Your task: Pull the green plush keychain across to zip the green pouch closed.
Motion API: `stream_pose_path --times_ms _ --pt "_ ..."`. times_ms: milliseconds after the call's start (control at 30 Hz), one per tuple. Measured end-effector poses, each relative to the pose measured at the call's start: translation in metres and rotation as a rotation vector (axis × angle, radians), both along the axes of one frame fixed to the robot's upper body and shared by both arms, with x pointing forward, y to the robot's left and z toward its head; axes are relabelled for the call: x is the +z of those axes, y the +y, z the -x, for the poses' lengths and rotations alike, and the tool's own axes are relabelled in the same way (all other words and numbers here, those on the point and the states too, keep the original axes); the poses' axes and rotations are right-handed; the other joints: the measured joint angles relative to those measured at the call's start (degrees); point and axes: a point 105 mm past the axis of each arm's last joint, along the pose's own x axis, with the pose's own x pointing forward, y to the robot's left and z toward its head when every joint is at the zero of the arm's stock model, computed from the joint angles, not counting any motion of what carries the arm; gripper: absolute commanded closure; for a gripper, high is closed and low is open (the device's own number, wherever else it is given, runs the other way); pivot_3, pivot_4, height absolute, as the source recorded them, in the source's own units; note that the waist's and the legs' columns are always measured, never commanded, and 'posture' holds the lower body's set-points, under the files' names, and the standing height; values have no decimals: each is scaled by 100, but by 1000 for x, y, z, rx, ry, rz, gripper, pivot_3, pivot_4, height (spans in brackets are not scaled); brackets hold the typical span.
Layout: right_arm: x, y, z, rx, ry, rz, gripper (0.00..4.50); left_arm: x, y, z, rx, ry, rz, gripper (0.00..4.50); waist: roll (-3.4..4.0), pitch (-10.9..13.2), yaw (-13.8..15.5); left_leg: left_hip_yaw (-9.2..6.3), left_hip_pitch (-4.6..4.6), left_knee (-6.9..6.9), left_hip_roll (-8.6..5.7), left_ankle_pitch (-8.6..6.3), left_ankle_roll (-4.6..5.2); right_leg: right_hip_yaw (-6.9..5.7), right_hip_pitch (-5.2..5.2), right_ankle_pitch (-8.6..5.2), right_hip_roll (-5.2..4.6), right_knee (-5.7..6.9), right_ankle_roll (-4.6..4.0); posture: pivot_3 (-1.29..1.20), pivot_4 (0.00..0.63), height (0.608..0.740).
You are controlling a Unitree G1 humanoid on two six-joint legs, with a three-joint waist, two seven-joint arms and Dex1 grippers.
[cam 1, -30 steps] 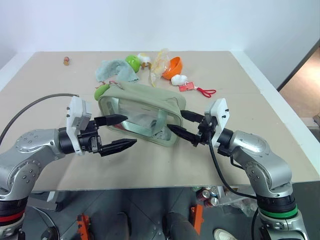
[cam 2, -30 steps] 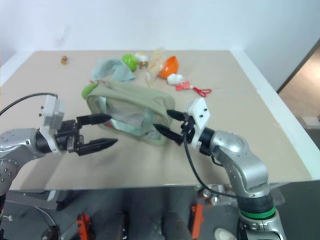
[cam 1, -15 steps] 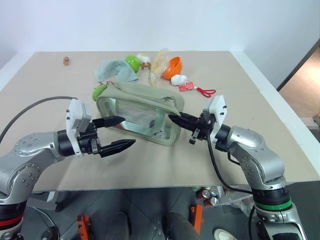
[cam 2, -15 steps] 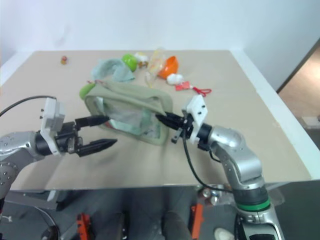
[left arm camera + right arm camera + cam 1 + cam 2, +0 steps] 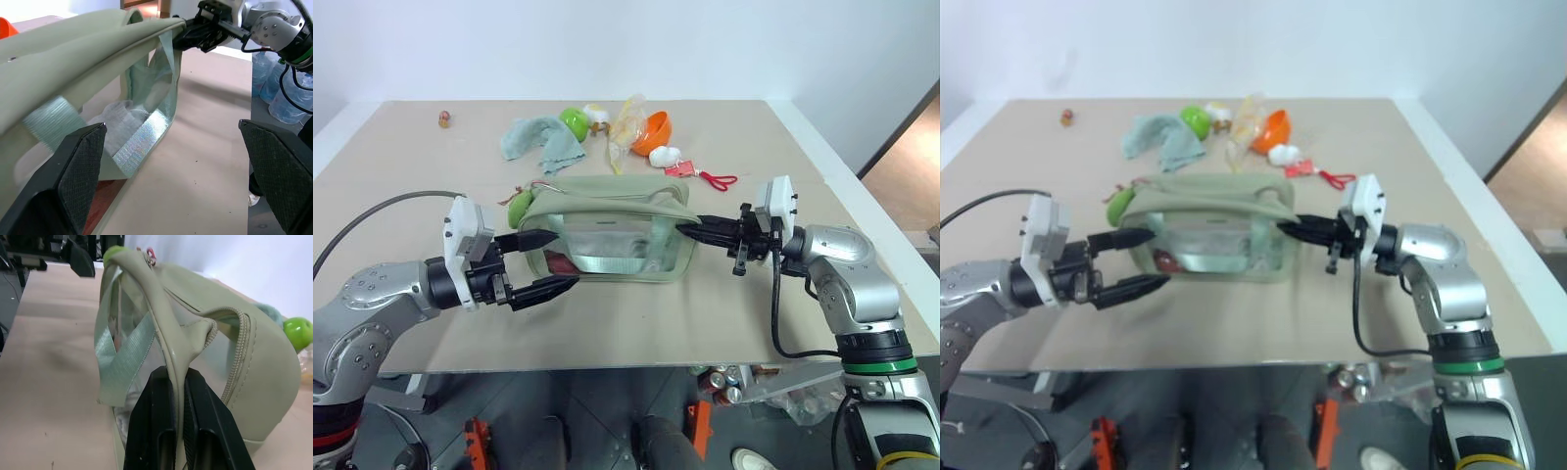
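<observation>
At the lower left of the left eye view, the left claw point(image 5: 546, 264) hangs with its two black fingers spread wide apart, one tip at the left end of the green pouch point(image 5: 607, 235) and the other lower, just off its front corner; it grips nothing. Just above it, at the pouch's left end, sits the green plush keychain point(image 5: 518, 208), a fuzzy lime oval beside the zipper's end. The pouch lies across the middle of the beige worktop point(image 5: 431, 196), its clear window side facing the camera and a red item dimly visible inside. At the pouch's right end, right of centre in the frame, the right claw point(image 5: 690, 227) has its fingers pressed together on a fold of the pouch's edge; the right wrist view shows the fabric pinched between the two fingers point(image 5: 154, 416). Toward the top centre lie a teal rag point(image 5: 540, 137), a glossy green ball point(image 5: 574, 120), an orange bowl point(image 5: 655, 130) and a red tag point(image 5: 680, 170).
</observation>
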Motion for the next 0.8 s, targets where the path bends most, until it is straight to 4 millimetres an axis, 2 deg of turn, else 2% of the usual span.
stream_pose_path --times_ms 100,200,267,367,467,567,667,800 --pt "-1 -1 1 -2 -15 5 4482 4 3 -2 27 -14 18 0 0 0 3 0 -1 0 0 0 0 0 0 0 -1 0 0 0 150 740" --pt "-5 -2 2 -5 -11 6 4482 22 15 -4 92 -52 87 0 0 0 4 -1 1 0 1 0 0 -1 2 0 0 0 0 0 150 740" --pt "-8 -3 3 -7 -1 7 4482 37 31 -5 166 -65 141 0 0 0 2 -1 2 1 2 0 0 -1 3 0 0 1 0 0 150 740" --pt "-8 -3 4 -7 -3 11 4482 46 51 -6 251 -81 150 0 0 0 -2 1 8 0 0 0 0 1 6 0 -1 2 0 0 150 740" --pt "-6 -3 5 -10 -10 14 4482 33 68 -13 334 -51 116 0 1 0 1 2 11 1 0 0 -1 0 9 0 -2 2 0 0 150 740" --pt "-4 -3 4 -18 -17 14 4482 20 71 -21 356 -23 126 0 -1 0 10 1 11 3 0 1 -1 -1 12 2 -2 2 -1 0 150 740" --pt "-4 -2 4 -21 -19 16 4500 12 62 -28 332 -3 151 790 -1 0 10 4 11 4 0 1 -1 2 11 5 -2 2 2 0 150 740" --pt "-3 -1 6 -18 -25 21 4500 10 58 -39 331 6 206 2202 -1 0 8 3 10 2 0 1 -1 2 10 5 0 2 2 0 150 740"
